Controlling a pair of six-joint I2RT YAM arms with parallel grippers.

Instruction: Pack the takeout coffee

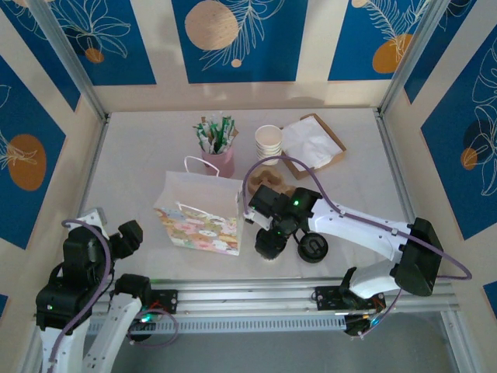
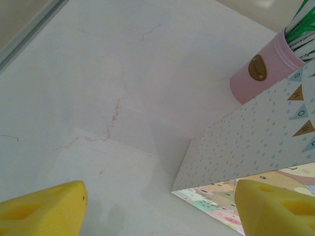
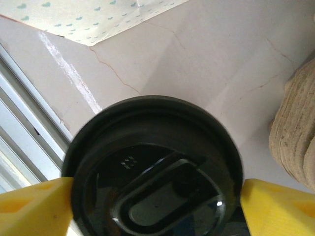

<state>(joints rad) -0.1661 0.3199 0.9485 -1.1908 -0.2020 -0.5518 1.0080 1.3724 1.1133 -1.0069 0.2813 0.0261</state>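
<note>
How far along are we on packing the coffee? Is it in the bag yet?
Not yet. Done: nothing packed; the takeout coffee sits on the table beside the gift bag. In hand: the right gripper straddles its lid, fingers at the rim; firm grip unclear. The left gripper hangs open near the bag. Left: lift, carry over, lower into the bag.

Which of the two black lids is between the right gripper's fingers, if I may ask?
The black lid nearer the paper bag, flanked by yellow fingers; the other lid lies apart to its right.
</note>
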